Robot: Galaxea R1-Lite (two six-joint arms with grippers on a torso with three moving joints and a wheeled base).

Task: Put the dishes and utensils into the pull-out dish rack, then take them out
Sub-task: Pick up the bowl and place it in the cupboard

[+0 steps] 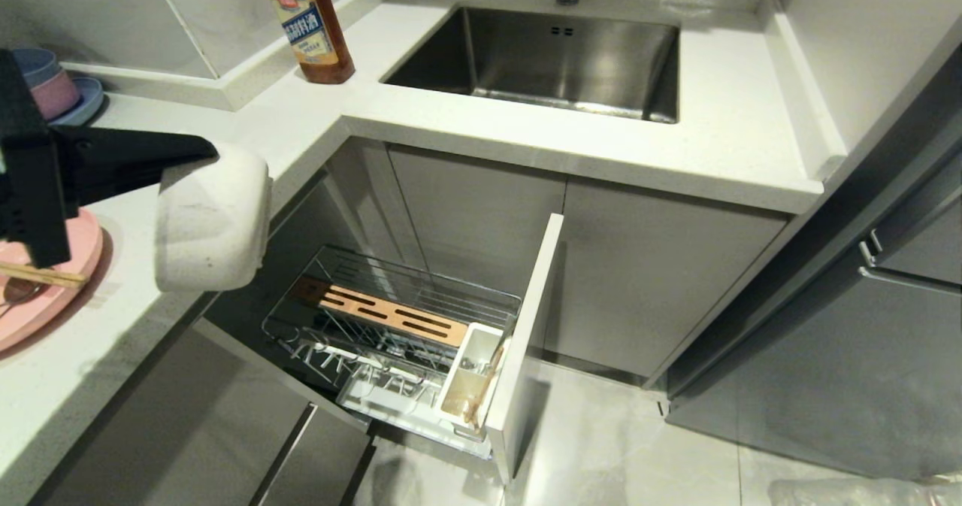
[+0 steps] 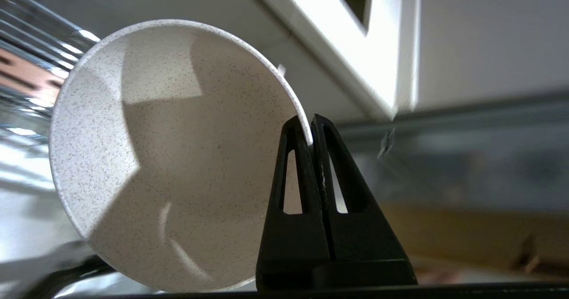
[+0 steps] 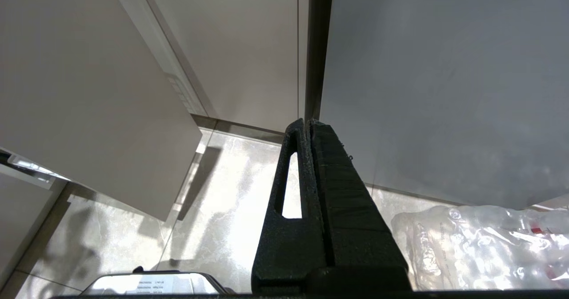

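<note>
Left wrist view shows the left gripper (image 2: 311,132) with its black fingers (image 2: 293,188) pinched tight on the rim of the cream-white speckled bowl (image 2: 169,157), which stands on edge beside them with its hollow facing the camera. Past the fingertips and lower lies the pull-out dish rack (image 1: 391,325), drawn out of the cabinet, with its slotted wooden block (image 1: 383,312) and white utensil cup (image 1: 470,374). In the head view, on the counter, sits the pink oval plate (image 1: 45,295) with chopsticks (image 1: 41,274) across it. Right wrist view has the right gripper (image 3: 309,125) pressed closed, empty, over the floor.
</note>
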